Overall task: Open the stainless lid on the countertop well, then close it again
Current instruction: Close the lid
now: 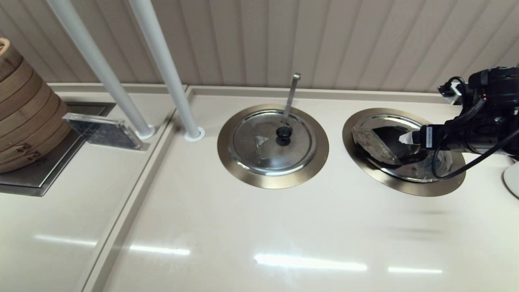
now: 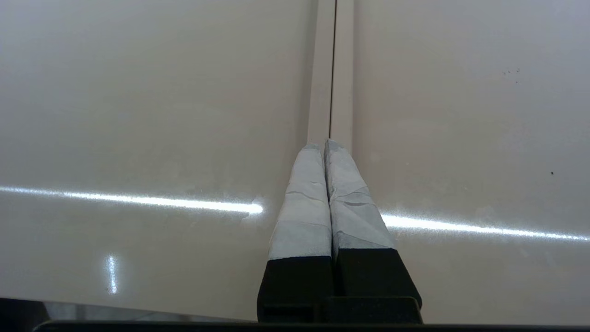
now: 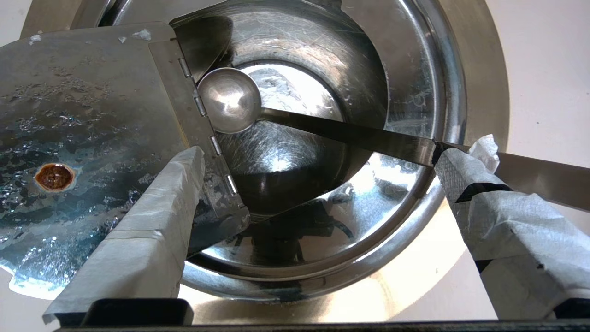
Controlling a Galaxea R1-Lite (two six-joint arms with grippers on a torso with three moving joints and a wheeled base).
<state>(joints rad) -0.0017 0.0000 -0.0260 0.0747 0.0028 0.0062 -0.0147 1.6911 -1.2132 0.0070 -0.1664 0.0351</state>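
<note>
The stainless lid [image 1: 371,142] on the right countertop well [image 1: 405,188] has its hinged flap [image 3: 83,138] swung back, wet underside up, with a rust-coloured rivet spot. Its knob is hidden. The gap shows the steel pot and a ladle [image 3: 229,99] whose handle runs out over the rim. My right gripper [image 3: 318,152] hovers open over the well, one taped finger [image 3: 152,221] beside the flap's hinge and the other by the ladle handle. In the head view it [image 1: 409,140] reaches in from the right. My left gripper [image 2: 324,145] is shut over bare counter, out of the head view.
A like well in the middle keeps its knobbed lid [image 1: 271,142] closed, a ladle handle [image 1: 291,95] sticking up behind it. Bamboo steamers [image 1: 24,117], a clear block [image 1: 103,129] and two white poles [image 1: 162,61] stand at the left. A white dish [image 1: 511,178] shows at the right edge.
</note>
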